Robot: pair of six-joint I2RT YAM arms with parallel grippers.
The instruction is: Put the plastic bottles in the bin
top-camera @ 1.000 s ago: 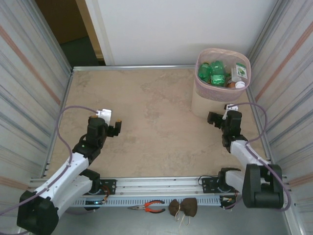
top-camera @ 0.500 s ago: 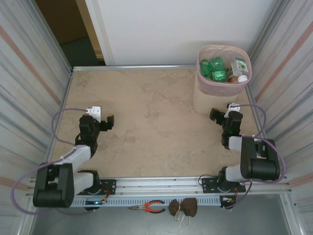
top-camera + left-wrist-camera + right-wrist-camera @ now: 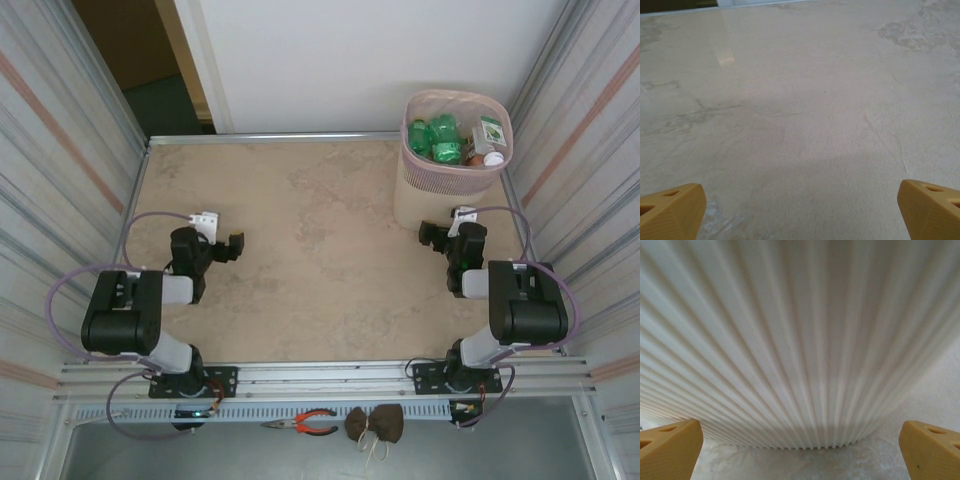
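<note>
The plastic bottles (image 3: 445,140) lie heaped in the bin (image 3: 455,185) at the far right corner, green ones showing over the rim, so I judge the job as good as done, with nothing for me to grip. My left gripper (image 3: 232,247) hangs low over the table (image 3: 320,290), jaws wide, holding nothing. My right gripper (image 3: 432,237) faces the bin's ribbed wall from just beside it, equally wide and empty-handed. Both arms sit folded, elbows near their bases

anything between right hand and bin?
Nothing. In the right wrist view, a bare strip of table separates the open right hand from the bin wall.
</note>
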